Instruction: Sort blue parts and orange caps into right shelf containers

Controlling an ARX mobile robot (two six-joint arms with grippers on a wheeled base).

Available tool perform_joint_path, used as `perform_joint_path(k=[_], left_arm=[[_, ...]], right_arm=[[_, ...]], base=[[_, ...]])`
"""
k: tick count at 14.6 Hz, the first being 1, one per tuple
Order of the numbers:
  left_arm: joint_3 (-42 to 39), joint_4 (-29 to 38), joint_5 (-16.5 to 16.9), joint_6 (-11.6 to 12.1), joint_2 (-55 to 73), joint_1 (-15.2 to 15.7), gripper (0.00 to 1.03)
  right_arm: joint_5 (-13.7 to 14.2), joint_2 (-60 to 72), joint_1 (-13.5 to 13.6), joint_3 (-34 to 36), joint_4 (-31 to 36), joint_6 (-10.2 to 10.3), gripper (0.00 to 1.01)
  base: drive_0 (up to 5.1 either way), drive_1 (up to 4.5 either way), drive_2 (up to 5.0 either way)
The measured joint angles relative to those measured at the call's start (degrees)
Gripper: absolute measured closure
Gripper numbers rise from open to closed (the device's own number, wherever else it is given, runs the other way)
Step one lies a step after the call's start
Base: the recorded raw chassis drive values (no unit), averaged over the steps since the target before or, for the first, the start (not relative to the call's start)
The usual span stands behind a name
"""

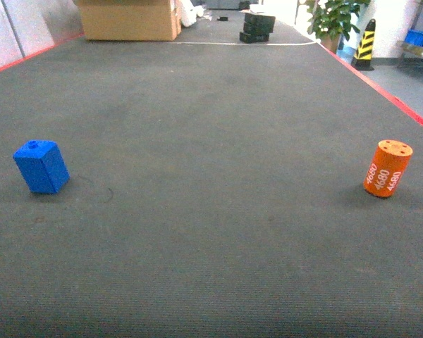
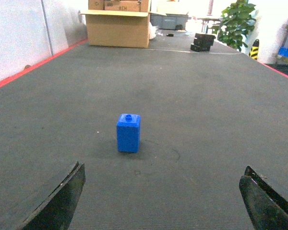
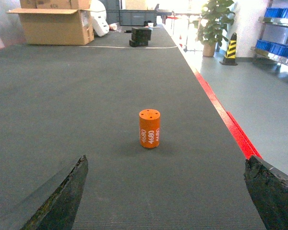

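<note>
The worktop (image 1: 218,232) was seen as the largest thing in view, a broad dark grey ribbed mat edged in red, with its near stretch given over to just two pieces, which may have been laid out well apart so that each arm could take its own. At its far end a cardboard box (image 1: 130,20) and a small stack of black trays (image 1: 257,28) were set well away from the working area, and beyond the right edge a potted plant (image 1: 335,17) and a striped bollard (image 1: 365,46) stood on the floor. A steel shelf (image 3: 278,50) carrying blue containers (image 3: 273,47) was glimpsed far to the right, well apart from both pieces, so a long carry was judged to lie ahead and nothing was judged sorted yet. The left claw (image 2: 163,201) was held well above the mat with its dark fingers spread wide and nothing between them, lined up on the blue part (image 2: 128,132), which stood ahead of it. The right claw (image 3: 168,196) was likewise held apart and empty, aimed at the orange cap (image 3: 149,128). The blue part (image 1: 41,166) was placed at the left of the head view, a bright plastic block with a small round knob on top. The orange cap (image 1: 388,167) was placed near the right red edge, an upright cylinder lettered "4680" in white, with small holes in its flat top
</note>
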State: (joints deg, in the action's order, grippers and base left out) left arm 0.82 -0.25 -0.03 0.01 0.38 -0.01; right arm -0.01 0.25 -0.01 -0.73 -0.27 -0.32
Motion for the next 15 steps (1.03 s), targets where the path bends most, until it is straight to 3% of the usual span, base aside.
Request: perform_joint_path(k=[4,5,6,8,9,11,15], left_arm=[[0.00,0.00,0.00,0.00,0.00,0.00,0.05],[0.00,0.00,0.00,0.00,0.00,0.00,0.05],[0.00,0.00,0.02,0.00,0.00,0.00,0.05],[0.00,-0.02,0.00,0.00,0.00,0.00,0.05],[0.00,0.00,0.00,0.00,0.00,0.00,0.05],[0.00,-0.02,0.00,0.00,0.00,0.00,0.05],[0.00,-0.02,0.00,0.00,-0.02,0.00,0.05]], right_arm=[[0.00,0.00,0.00,0.00,0.00,0.00,0.03],[2.36,1.95,0.87,-0.92,-2.93,-0.46,0.03],[3.80,11.21,1.44,-1.79,2.73,-0.79,0.03],[4.31,32.81,1.64,-5.95,20.26,-0.81,0.03],[3.69,46.40,1.86,-10.16,29.99,-0.83,0.03],[2.67,68.35,1.38,-20.17,39.65,-1.05,0.03],[3.28,97.13,1.51,-41.62,36.13,-1.11,0.03]], base=[[0.0,0.00,0.0],[0.0,0.00,0.0],[0.0,0.00,0.0],[0.0,0.00,0.0],[0.0,0.00,0.0],[0.0,0.00,0.0],[0.0,0.00,0.0]])
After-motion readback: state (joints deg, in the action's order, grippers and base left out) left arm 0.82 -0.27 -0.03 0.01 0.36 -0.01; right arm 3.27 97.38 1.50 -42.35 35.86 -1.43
